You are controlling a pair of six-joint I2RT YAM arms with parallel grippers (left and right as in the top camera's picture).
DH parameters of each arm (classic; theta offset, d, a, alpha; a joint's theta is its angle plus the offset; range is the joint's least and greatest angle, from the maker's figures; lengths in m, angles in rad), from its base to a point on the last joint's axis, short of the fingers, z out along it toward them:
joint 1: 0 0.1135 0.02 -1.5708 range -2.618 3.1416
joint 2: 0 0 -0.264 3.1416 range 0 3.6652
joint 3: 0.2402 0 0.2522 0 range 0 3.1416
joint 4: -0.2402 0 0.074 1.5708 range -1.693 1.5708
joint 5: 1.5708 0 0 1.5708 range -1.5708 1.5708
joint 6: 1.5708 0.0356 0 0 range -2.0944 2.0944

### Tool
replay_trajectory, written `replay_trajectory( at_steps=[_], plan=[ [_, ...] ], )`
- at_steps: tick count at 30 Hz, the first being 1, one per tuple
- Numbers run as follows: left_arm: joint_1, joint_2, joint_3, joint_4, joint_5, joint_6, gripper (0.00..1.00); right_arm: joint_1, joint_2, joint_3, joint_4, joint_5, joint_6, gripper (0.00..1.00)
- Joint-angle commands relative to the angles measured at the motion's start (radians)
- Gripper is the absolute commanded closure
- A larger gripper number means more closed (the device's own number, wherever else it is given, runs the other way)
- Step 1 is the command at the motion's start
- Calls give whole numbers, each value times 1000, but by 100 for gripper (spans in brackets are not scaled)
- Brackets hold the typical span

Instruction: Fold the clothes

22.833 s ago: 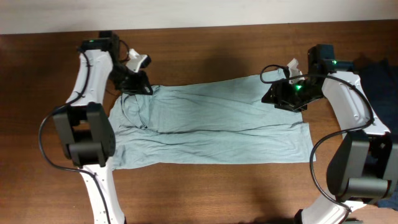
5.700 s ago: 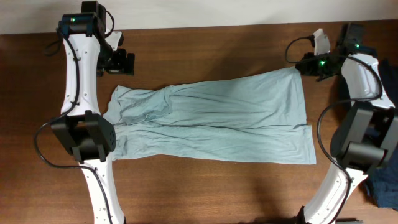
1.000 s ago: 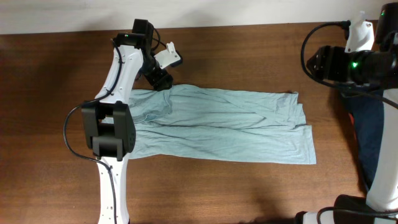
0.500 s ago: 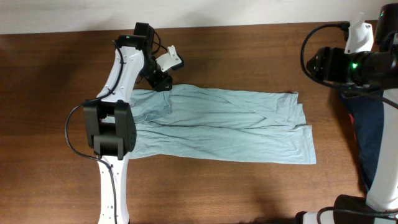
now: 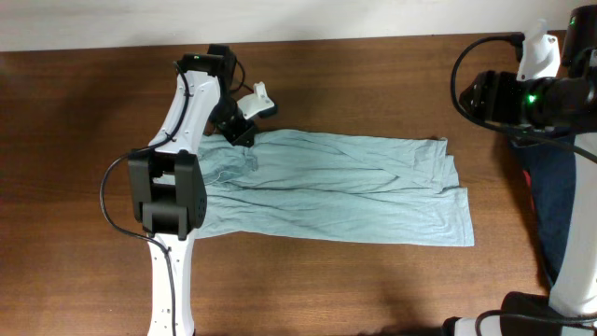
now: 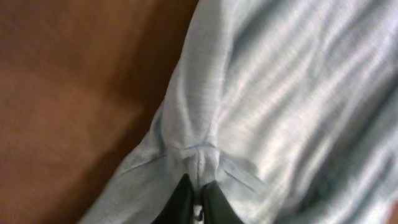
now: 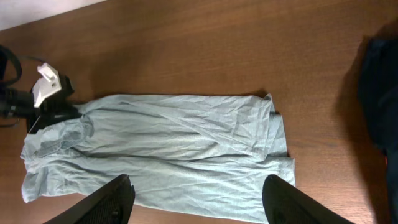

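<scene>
Brown wooden table [image 5: 308,280] carries the whole job. I read the T-shirt [image 5: 345,191] as lying flat in a long band, with one layer overlapping another along its length. Its bunched end sits directly at the left gripper [image 6: 197,199].

Left wrist view: the fingers [image 6: 180,200] are pinched together on a small ridge of fabric at a seam. I treat this hand as grasping the T-shirt.

Right gripper [image 7: 198,190] hangs high, well clear of the cloth. Its jaws are spread wide with nothing between them, and the T-shirt lies far beneath it. A dark navy garment [image 7: 380,93] lies off to that gripper's side, apart from the T-shirt.

Status, by my judgement: the lengthwise folding looks done, and the crosswise fold is not yet made. That fold would need the held end carried across toward the opposite end.
</scene>
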State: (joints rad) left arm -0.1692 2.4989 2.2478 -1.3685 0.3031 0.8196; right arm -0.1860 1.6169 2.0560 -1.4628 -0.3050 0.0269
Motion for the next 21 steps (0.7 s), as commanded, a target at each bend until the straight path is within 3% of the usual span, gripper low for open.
replay_trajectory(
  at_steps=[1, 12, 18, 21],
  plan=[
    [-1, 1, -10, -76, -15, -24, 99, 3, 0, -3, 0, 2, 8, 29],
    [0, -8, -10, -256, -48, -49, 100, 3, 0, -3, 1, 3, 8, 29],
    [0, -8, -10, -142, -60, -105, 92, 3, 29, -5, -6, 46, 35, 24],
    [0, -8, -10, -80, -60, -159, 86, 3, 78, -5, -28, 77, 68, 28]
  ],
)
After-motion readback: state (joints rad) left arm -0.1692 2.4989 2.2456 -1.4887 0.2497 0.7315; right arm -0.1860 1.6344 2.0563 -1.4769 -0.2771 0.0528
